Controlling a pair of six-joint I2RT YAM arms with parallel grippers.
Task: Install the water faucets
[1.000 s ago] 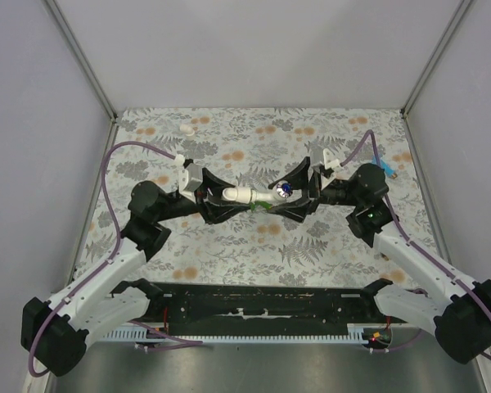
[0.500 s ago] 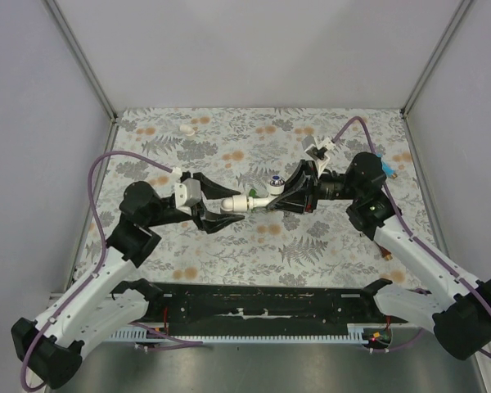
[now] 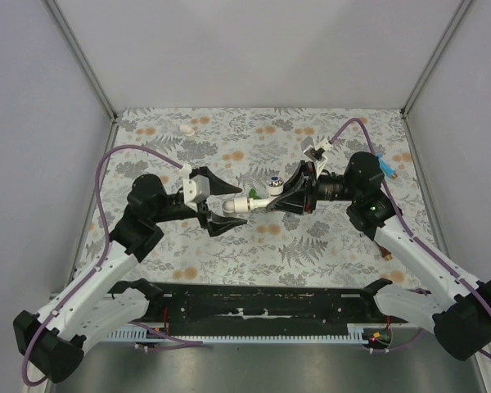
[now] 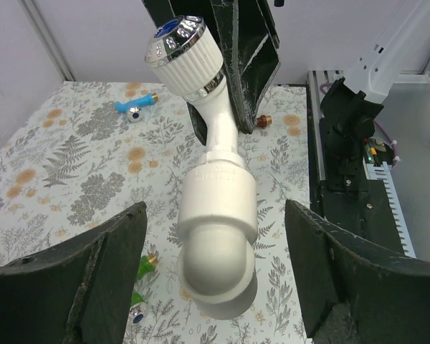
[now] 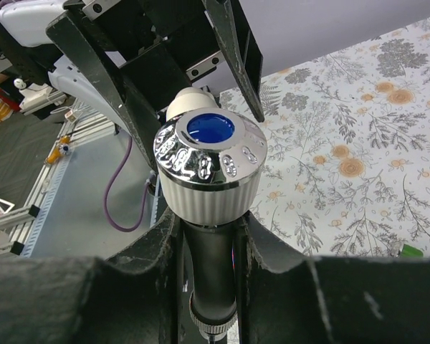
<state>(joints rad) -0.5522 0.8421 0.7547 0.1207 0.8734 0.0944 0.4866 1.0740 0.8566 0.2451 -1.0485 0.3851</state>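
Note:
The white water faucet [image 3: 270, 190] hangs above the table's middle, its chrome knob with a blue cap [image 5: 209, 168] upward. My right gripper [image 3: 283, 196] is shut on its body [image 5: 209, 287] below the knob. A white elbow fitting [image 4: 216, 244] sits on the faucet's far end [image 3: 239, 203]. My left gripper [image 4: 215, 283] stands open around that fitting, both fingers [image 4: 64, 279] apart from it. A green faucet [image 4: 145, 269] lies on the table beneath. A blue one [image 3: 390, 170] and a reddish-brown one [image 3: 387, 254] lie at the right edge.
A small white fitting [image 3: 186, 128] lies at the back left of the flowered tablecloth [image 3: 229, 246]. Grey walls close the table at the left, the back and the right. A black rail [image 3: 262, 304] runs along the near edge between the arm bases.
The right gripper closed on the faucet. The left gripper let go of the fitting and spread its jaws wide.

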